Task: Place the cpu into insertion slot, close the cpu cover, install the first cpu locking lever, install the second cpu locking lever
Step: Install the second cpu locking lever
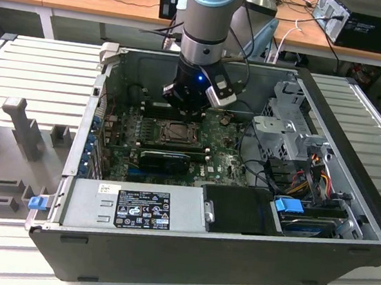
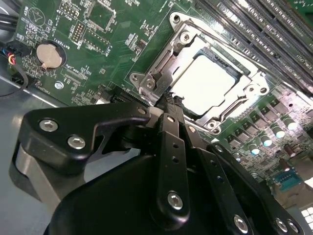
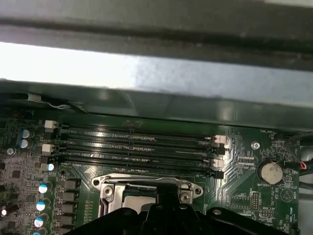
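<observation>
— Down inside the open case [image 1: 346, 231], where exactly are you?

— I hang over the motherboard [image 1: 230, 162], my gripper [image 1: 190, 101] just above the slot [image 1: 176, 132] in the exterior view. The power supply [image 1: 134, 206] lies along the near wall, the drive cage [image 1: 291, 127] toward that view's right.

— And your fingers?

— Together, as far as I can see. In the second wrist view the gripper [image 2: 168, 100] narrows to one black tip [image 2: 171, 122], with nothing between the fingers. That tip sits at the edge of the cover [image 2: 159, 73]; whether it touches the metal I cannot tell.

— Where is the cpu?

— Seated in the slot. Its pale face [image 2: 208, 83] shows bright through the cover's window in the second wrist view, and the silvery frame lies flat around it. In the first wrist view the cover [image 3: 146, 182] and a strip of the cpu [image 3: 137, 198] show just beyond my black housing [image 3: 161, 220].

— The levers?

— A thin wire lever [image 2: 232, 110] runs along one side of the frame, probably down, though glare makes that hard to judge.

— What else is near?

— Memory slots [image 3: 137, 142] run beside the socket, and the coin battery [image 3: 270, 172] sits apart from it, off toward a corner of the board.
</observation>
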Robot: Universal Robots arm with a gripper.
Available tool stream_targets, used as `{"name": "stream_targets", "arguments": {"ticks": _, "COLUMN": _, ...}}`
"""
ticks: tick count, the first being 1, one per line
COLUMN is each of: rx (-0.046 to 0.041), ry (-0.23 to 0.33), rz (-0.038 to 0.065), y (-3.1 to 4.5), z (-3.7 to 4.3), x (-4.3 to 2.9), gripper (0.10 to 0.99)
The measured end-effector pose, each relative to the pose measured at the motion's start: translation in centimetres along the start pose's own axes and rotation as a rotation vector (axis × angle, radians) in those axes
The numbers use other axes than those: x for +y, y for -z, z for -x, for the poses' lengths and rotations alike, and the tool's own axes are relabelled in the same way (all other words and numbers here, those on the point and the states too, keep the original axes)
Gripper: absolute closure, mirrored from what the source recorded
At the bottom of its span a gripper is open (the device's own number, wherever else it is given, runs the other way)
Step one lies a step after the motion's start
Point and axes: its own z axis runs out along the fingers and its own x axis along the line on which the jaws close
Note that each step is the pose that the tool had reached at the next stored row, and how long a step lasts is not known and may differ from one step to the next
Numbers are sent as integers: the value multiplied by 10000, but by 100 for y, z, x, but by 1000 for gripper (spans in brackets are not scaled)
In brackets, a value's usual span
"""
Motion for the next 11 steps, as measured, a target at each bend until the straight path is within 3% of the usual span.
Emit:
{"name": "stream_targets", "arguments": {"ticks": 4, "rx": 0, "ry": 0, "rz": -3, "y": 34, "z": 1, "x": -7, "gripper": 980}}
{"name": "stream_targets", "arguments": {"ticks": 11, "rx": 2, "ry": 1, "rz": -28, "y": 237, "z": 4, "x": 9, "gripper": 980}}
